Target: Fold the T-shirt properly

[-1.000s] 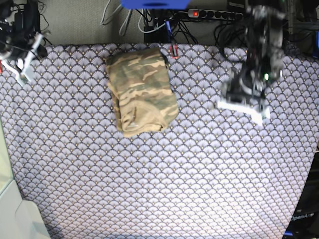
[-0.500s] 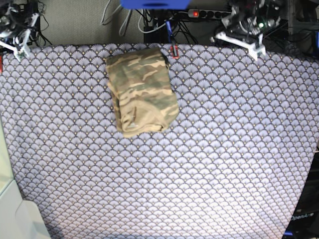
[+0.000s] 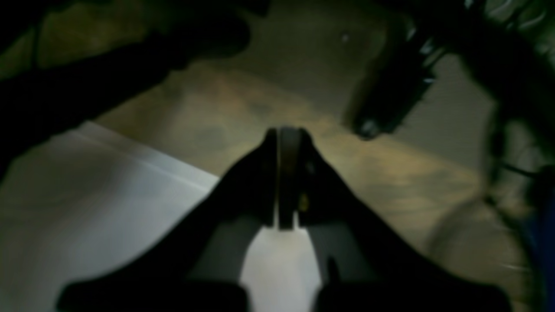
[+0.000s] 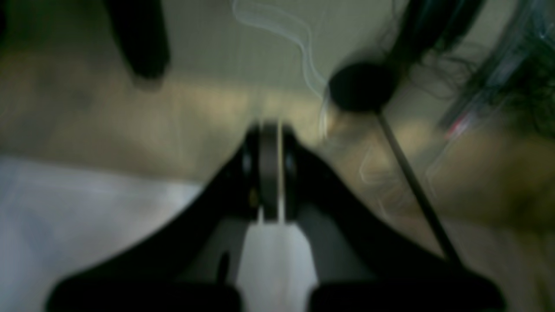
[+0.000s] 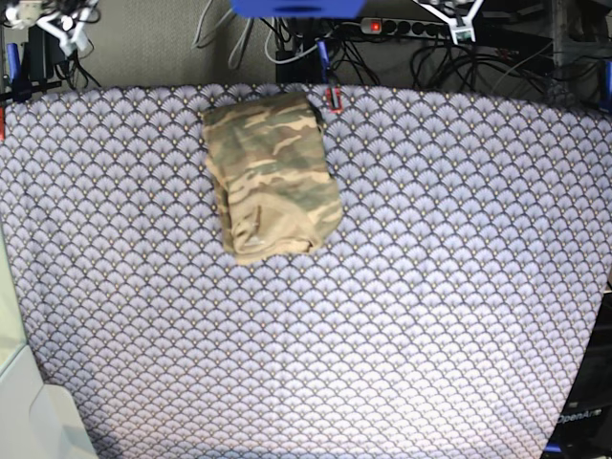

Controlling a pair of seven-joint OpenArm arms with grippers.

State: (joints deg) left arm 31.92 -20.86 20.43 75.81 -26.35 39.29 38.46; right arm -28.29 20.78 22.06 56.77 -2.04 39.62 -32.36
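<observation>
The T-shirt (image 5: pixel 273 174) lies folded into a compact camouflage bundle on the far-left part of the table, with nothing touching it. My left gripper (image 3: pixel 286 135) is shut and empty, its fingers pressed together above the table's edge and the floor. In the base view only its white tip (image 5: pixel 455 16) shows at the top edge, far right of the shirt. My right gripper (image 4: pixel 269 130) is also shut with nothing in it. Its white tip (image 5: pixel 63 26) shows at the top left corner of the base view. Both wrist views are blurred.
The purple-white scallop-patterned tablecloth (image 5: pixel 402 316) covers the whole table. A power strip (image 5: pixel 402 27) and tangled cables lie behind the far edge. A small red clip (image 5: pixel 335 98) sits by the shirt's far corner. A white box (image 5: pixel 43 421) stands at the near left.
Both arms have drawn back from above the table to beyond its far edge. The left one left the right side of the cloth. The T-shirt has not moved.
</observation>
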